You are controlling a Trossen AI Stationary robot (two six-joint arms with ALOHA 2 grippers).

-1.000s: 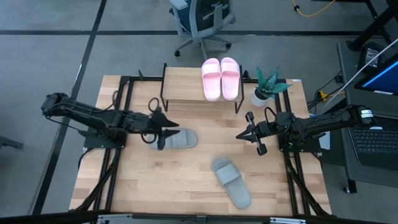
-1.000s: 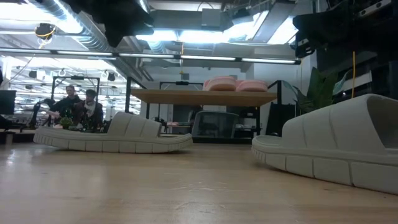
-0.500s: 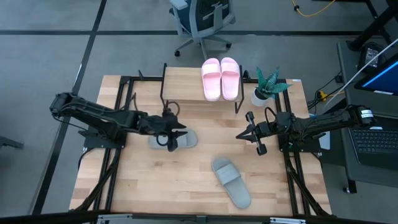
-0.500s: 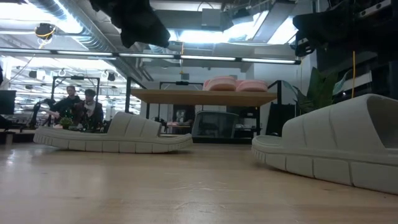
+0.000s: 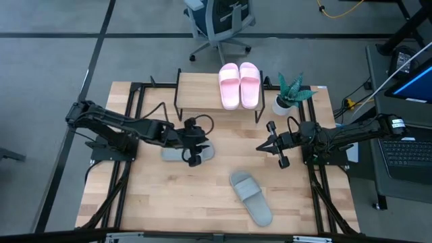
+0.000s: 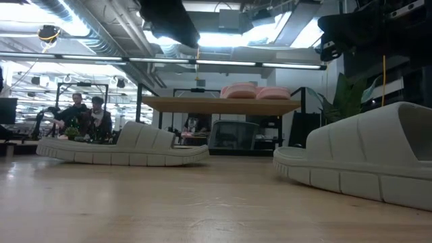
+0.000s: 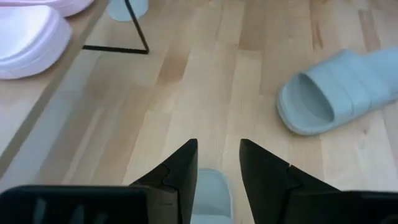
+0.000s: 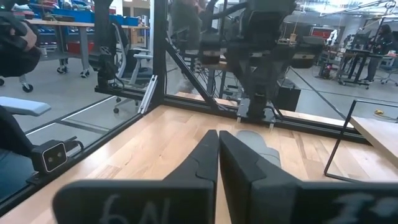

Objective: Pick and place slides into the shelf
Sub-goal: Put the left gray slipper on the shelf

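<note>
We see the left gripper (image 5: 196, 143), dark tapered fingers apart, directly above one soft grey-green slide (image 5: 177, 152). Beyond it, two pale pink slides (image 5: 239, 85) rest on the shelf (image 5: 197, 94). The right gripper (image 5: 262, 146), fingers together, hovers beside the second ribbed grey-green slide (image 5: 251, 198).

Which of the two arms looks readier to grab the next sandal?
Probably the left. Its gripper hangs open right above a grey-green slide, while the right gripper waits shut off to the side, over bare table.
</note>
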